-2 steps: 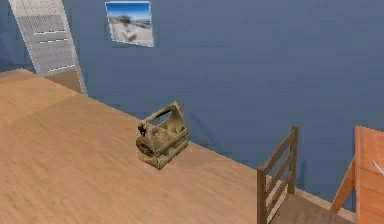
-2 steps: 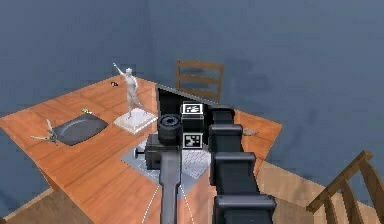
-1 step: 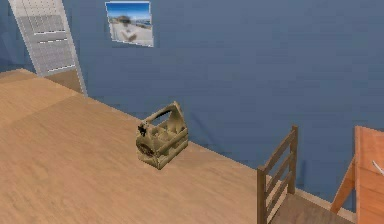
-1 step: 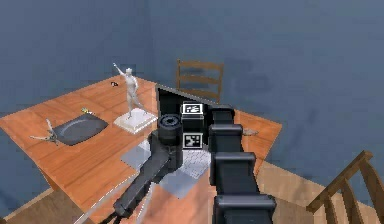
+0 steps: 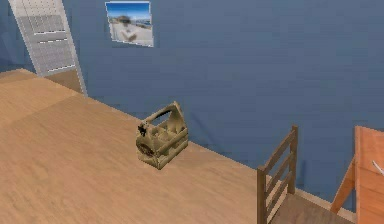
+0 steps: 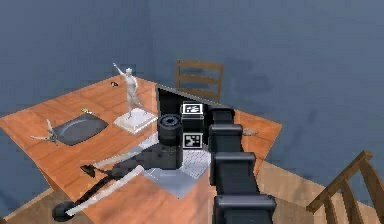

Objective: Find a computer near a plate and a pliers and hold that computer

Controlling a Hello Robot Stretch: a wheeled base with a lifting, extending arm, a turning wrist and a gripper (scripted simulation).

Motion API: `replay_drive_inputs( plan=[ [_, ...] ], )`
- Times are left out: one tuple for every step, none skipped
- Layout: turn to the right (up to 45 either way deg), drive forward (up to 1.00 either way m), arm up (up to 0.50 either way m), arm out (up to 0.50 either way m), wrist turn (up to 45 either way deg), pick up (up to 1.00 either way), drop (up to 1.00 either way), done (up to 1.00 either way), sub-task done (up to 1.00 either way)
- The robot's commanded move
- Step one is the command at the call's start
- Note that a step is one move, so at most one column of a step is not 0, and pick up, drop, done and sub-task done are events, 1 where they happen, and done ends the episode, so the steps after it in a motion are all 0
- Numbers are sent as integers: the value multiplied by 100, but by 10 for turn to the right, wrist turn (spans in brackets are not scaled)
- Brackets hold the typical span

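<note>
On a wooden table (image 6: 70, 100), a white statue (image 6: 131, 100) stands upright, beyond the gripper (image 6: 80, 188) and a little to its left in the arm side view. 1 wooden chair (image 6: 200, 78) sits past the table's far edge, farther from the gripper than the statue; a second chair (image 6: 350, 190) stands well to its right. The forward view has a wooden crate (image 5: 163, 136) on the floor by a blue wall (image 5: 250, 60) with 1 picture (image 5: 130, 22).

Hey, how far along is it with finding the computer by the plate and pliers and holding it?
Done: the computer is found on the table, near a dark plate and what may be pliers. In hand: the arm reaches over the table with the gripper by the computer. Left: a sure hold; the computer lies on the table, so I cannot tell whether the gripper holds anything.
</note>
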Motion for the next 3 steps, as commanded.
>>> replay_drive_inputs(
  plan=[
    [0, 0, 0, 0, 450, 0, 0, 0, 0],
    [0, 0, 0, 0, 420, 0, 0, 0, 0],
    [0, 0, -30, 0, 0, 0, 0, 0, 0]
  ],
)
